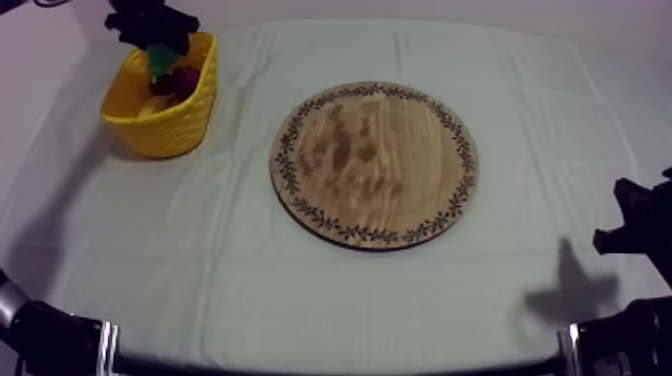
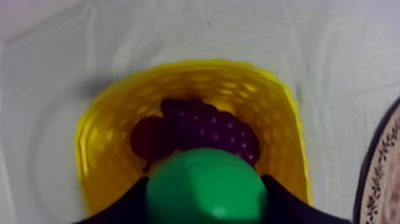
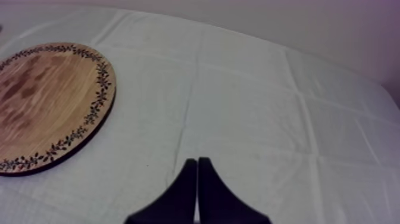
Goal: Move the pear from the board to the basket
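My left gripper [image 1: 158,52] hangs over the yellow basket [image 1: 195,110] at the table's far left, shut on the green pear [image 1: 160,60]. In the left wrist view the pear [image 2: 205,187] sits between the two black fingers [image 2: 128,205], right above the basket [image 2: 286,119]. Inside the basket lie a bunch of grapes [image 2: 220,128] and a small red fruit [image 2: 147,137]. The round wooden board [image 1: 374,163] in the middle of the table is bare. My right gripper [image 3: 197,164] rests shut over the cloth, to the right of the board [image 3: 47,101].
A pale yellow piece, perhaps a banana [image 1: 152,103], shows low in the basket. My right arm [image 1: 635,225] sits at the table's right edge. The board's rim [image 2: 381,173] lies just beside the basket.
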You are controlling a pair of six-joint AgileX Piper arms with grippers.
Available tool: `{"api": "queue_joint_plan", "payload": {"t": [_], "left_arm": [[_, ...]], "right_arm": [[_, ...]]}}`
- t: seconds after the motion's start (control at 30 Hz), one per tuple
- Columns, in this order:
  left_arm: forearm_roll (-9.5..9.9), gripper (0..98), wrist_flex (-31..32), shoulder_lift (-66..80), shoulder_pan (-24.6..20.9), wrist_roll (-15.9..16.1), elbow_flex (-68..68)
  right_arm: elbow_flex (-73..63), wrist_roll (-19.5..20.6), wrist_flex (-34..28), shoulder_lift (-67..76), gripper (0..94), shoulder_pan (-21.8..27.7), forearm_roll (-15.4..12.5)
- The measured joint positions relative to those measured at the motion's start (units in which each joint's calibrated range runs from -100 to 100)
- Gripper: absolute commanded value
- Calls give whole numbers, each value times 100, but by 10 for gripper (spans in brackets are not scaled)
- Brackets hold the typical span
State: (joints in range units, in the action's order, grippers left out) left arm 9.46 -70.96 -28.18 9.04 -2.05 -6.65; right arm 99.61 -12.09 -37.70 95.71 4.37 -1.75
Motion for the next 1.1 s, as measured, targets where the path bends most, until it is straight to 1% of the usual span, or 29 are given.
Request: {"api": "queue_joint_plan", "payload": {"t": [0.17,0.27,0.3,0.5,0.6,0.67,0.77,0.87,1.03,1.1], "left_arm": [[93,432,246,-461,-60,-82,-144],[110,474,255,-617,-73,-101,-251],[110,507,254,-642,-73,-100,-274],[111,776,109,-686,-68,-185,-381],[172,863,15,-665,-25,-299,-386],[206,893,-51,-642,-6,-365,-394],[226,906,-131,-597,8,-453,-433],[226,893,-178,-559,4,-474,-443],[235,823,-99,-336,-12,-497,-383],[244,768,-46,-194,-25,-492,-312]], "right_arm": [[0,7,0,0,3,0,0],[0,1,0,0,3,0,0],[0,1,8,0,3,0,0],[0,1,1,0,3,0,0],[0,1,1,0,3,0,0],[0,1,1,0,3,0,0],[0,1,1,0,3,0,0],[0,1,1,0,3,0,0],[0,1,1,0,3,0,0],[0,1,1,0,3,0,0]]}}
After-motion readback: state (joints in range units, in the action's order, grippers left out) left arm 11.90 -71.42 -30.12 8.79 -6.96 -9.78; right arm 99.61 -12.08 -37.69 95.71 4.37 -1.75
